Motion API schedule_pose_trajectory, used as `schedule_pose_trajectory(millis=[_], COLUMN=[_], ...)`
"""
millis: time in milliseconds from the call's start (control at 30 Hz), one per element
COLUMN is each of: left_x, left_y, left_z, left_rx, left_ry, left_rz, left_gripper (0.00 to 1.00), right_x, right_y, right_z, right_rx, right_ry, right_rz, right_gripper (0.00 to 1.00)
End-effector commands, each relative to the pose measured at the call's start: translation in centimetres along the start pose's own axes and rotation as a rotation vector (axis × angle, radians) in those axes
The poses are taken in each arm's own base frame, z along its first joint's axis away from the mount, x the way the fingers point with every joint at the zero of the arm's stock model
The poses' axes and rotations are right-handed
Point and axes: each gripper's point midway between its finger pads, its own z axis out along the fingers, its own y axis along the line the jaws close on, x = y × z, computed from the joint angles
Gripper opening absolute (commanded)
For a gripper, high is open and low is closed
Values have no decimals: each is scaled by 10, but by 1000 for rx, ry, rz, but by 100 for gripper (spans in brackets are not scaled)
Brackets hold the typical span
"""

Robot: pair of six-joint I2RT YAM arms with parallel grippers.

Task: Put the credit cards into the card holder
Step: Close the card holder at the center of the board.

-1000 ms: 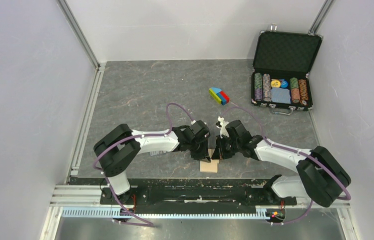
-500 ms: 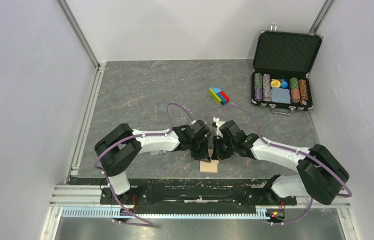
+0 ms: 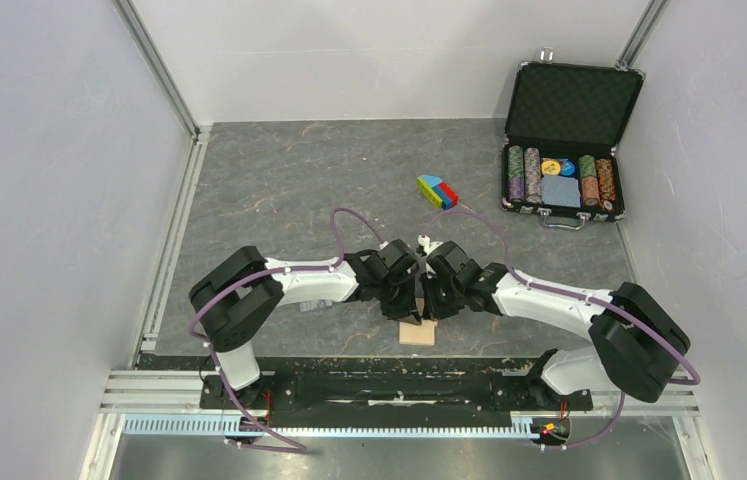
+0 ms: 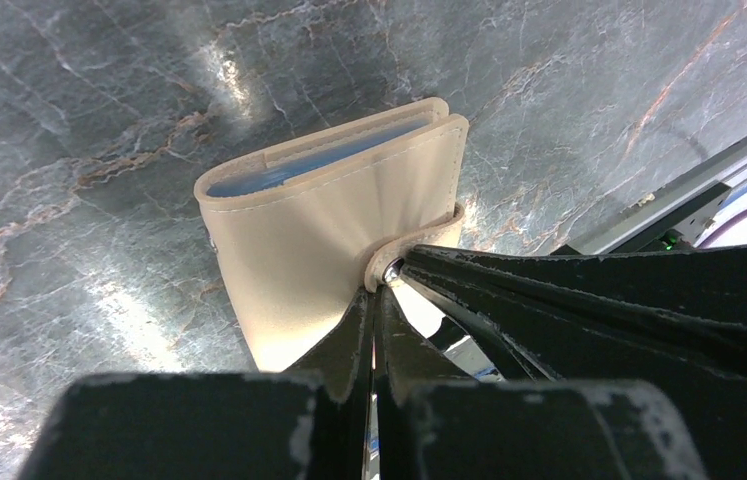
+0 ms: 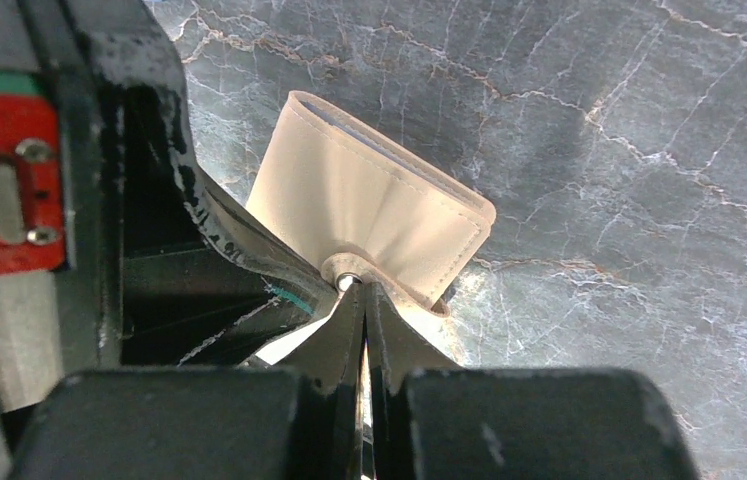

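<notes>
The tan card holder [image 3: 417, 332] lies folded shut on the grey table near the front edge. It also shows in the left wrist view [image 4: 329, 220] and in the right wrist view [image 5: 369, 215]. A blue-white inner panel shows at its open edge [image 4: 289, 170]. My left gripper [image 3: 410, 306] and right gripper [image 3: 428, 306] meet tip to tip over it. Both are shut, the left tip [image 4: 381, 288] and the right tip [image 5: 361, 292] resting at the snap button [image 5: 346, 281] on the closing tab. No credit card is in view.
An open black poker-chip case [image 3: 561, 185] stands at the back right. A small coloured block [image 3: 437, 191] lies left of it. The metal rail of the front edge [image 3: 349, 365] runs just below the card holder and shows in the left wrist view [image 4: 689, 190].
My right gripper has turned a little, and its tip still meets the left gripper over the card holder. The left arm and the holder have hardly moved.
</notes>
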Motion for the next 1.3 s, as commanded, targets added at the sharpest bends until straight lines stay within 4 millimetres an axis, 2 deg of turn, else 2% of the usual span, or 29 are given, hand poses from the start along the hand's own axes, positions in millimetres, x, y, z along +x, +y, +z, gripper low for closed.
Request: schedule_pose_trajectory(millis=[0,200,300,400,533,733,833,1033,1267], left_x=[18,18,16,12,8,3,1,1,-6], left_y=[29,41,38,30,25,19,17,17,-4], left_z=[19,15,12,9,5,-4,-7,-6,-16], left_rx=[-82,-104,-92,-67,-62,-66,-71,-69,-12], left_ry=[34,16,11,1,-13,-25,-29,-25,-38], left_rz=[-71,-122,-120,-101,-84,-42,-31,-34,0], left_gripper=[2,2,2,2,2,2,2,2,2], right_x=[90,88,82,58,15,-26,-31,-31,-30], right_y=[-67,-69,-62,-45,-13,14,25,29,29], right_z=[-5,-7,-6,-9,-17,-29,-32,-30,-26], right_rx=[297,351,322,269,170,59,-11,-59,-82], right_ry=[307,307,298,217,90,-61,-80,-77,-72], right_rz=[-51,-112,-134,-132,-128,-76,-54,-30,0], right_gripper=[0,0,0,0,0,0,0,0,0])
